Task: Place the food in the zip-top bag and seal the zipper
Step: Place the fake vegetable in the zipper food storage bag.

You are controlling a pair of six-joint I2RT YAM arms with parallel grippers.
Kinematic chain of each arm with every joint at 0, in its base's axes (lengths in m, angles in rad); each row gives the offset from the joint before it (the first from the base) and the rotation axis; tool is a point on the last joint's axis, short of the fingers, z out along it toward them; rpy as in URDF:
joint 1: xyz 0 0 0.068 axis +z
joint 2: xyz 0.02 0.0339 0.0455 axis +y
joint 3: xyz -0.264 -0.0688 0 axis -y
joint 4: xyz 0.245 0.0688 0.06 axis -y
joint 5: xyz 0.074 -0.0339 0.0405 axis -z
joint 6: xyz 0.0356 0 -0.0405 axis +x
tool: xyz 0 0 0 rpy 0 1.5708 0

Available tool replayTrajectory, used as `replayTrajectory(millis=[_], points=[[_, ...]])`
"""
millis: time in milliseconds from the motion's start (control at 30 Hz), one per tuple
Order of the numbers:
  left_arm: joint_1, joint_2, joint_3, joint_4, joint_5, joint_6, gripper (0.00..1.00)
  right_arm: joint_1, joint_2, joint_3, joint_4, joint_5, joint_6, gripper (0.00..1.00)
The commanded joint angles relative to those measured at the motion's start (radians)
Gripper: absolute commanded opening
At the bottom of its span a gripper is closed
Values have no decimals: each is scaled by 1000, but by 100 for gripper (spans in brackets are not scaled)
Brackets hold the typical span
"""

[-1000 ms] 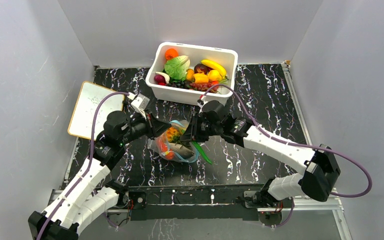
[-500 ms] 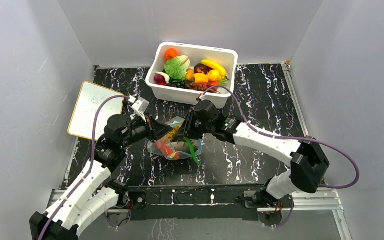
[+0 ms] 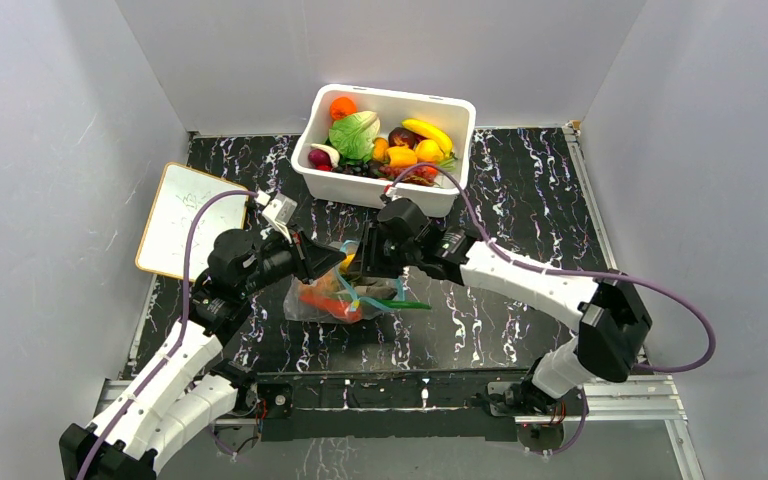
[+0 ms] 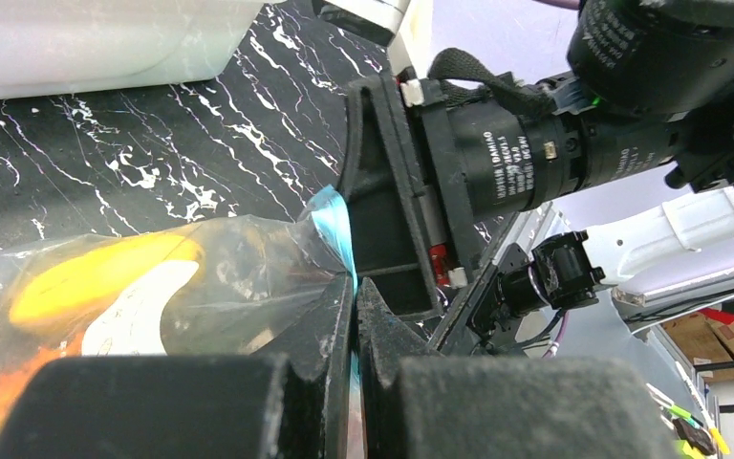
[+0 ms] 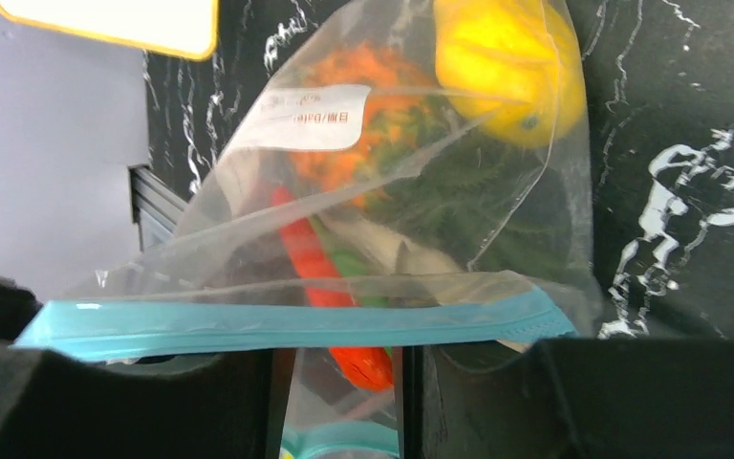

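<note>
Right gripper (image 5: 339, 378) shifted left — zipper (image 5: 287, 320) across jaws

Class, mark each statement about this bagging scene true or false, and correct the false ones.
1. The clear crinkly zip-top bag holds a yellow toy fruit. True.
2. The white rectangular plastic tub is empty. False: it holds toy fruit and vegetables.
3. The left end effector is shut on the bag's edge by the teal-blue zipper strip. True.
4. The white board with a tan rim lies right of the tub. False: it lies to its left.
5. The bag sits inside the tub. False: it is outside, on the tub's near side.
</note>
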Motion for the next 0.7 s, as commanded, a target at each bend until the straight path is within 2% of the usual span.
replayTrajectory(millis=[0,300,467,667], points=[[-3,-24,6,40,-3,2,0,3,-112,52,-48,-35,-184,36],[-3,-23,25,19,-17,13,0,3,-358,-48,-140,-50,-497,40],[-3,-24,28,11,-20,15,0,3,-431,-96,-267,-54,-569,45],[-3,-23,28,11,-26,16,0,3,-420,-160,-280,-88,-605,49]])
